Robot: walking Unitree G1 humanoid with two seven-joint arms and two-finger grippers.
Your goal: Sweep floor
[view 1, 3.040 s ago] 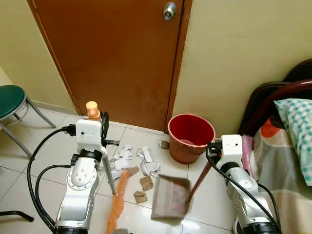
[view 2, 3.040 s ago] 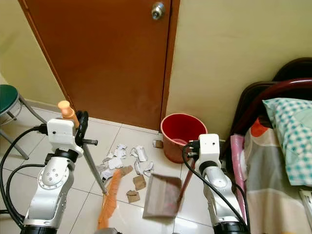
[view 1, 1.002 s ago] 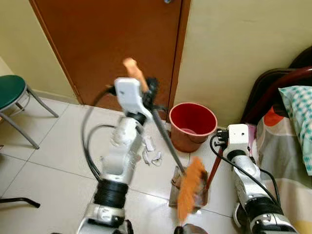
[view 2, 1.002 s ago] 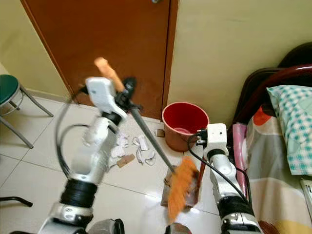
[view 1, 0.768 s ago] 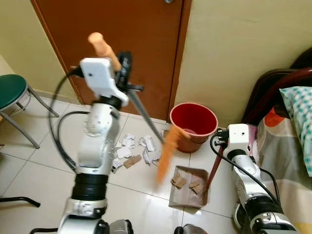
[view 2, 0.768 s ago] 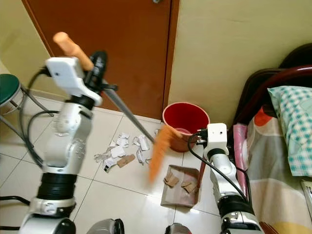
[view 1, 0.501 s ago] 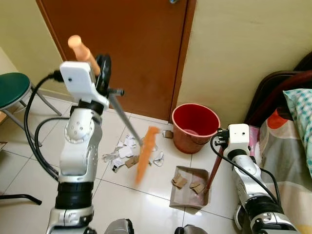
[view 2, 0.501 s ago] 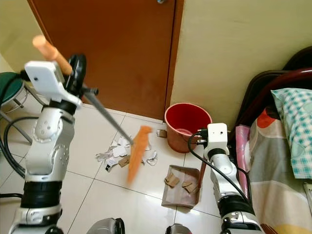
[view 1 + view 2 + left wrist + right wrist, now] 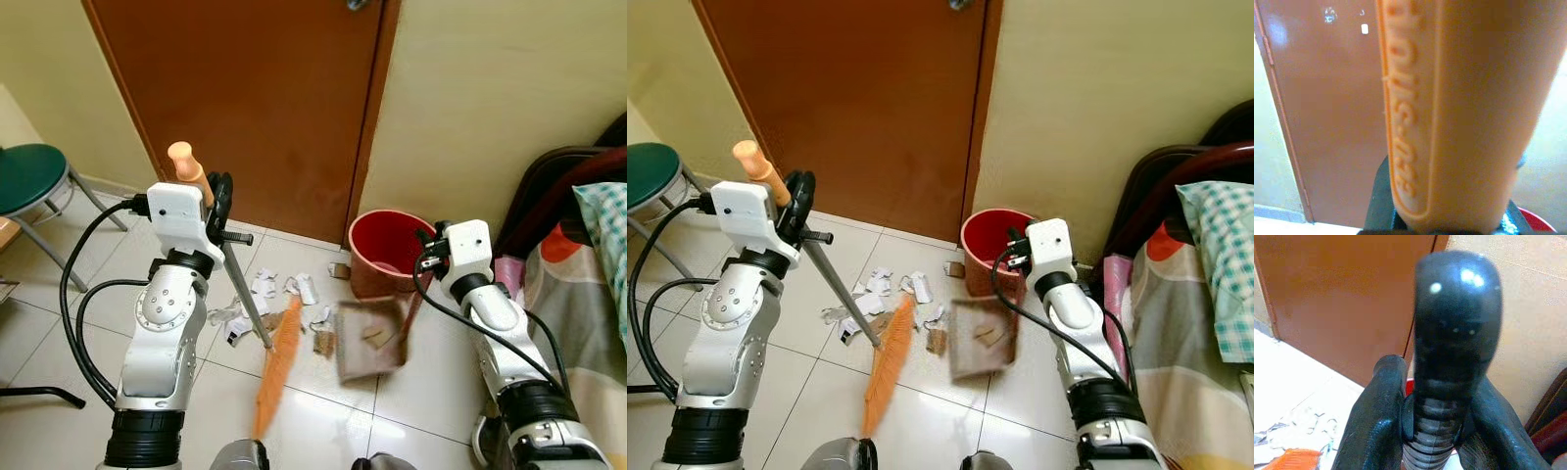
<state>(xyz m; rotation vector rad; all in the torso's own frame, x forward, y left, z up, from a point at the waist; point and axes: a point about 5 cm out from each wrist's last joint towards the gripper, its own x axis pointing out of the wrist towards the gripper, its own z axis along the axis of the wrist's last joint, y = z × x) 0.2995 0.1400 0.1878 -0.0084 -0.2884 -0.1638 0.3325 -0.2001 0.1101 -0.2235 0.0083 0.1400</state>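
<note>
Lifting the dustpan (image 9: 369,338) off the floor tiles, the right gripper (image 9: 431,257) is clamped on the pan's dark handle (image 9: 1454,357), and the pan hangs tilted and blurred just beside the red bucket (image 9: 384,253), with a couple of brown scraps visible on it; this looks like the emptying step of the sweep. The left gripper (image 9: 217,201) is closed around the broom's orange grip (image 9: 1449,112), the metal shaft slanting down to the orange bristles (image 9: 276,367), which rest on the floor at the near edge of the litter. A scatter of white paper scraps (image 9: 263,289) and a few brown pieces (image 9: 937,340) lies on the tiles in front of the brown door (image 9: 255,98), so most of the sweeping seems undone. The next move probably calls for raising the pan's lip over the bucket rim and tipping it without spilling, then setting it flat again beside the pile. The bucket stands close against the wall and door frame, and a bed (image 9: 578,264) with dark frame crowds the right arm's side, leaving little room to swing; a green stool (image 9: 29,181) stands well apart by the left wall.
</note>
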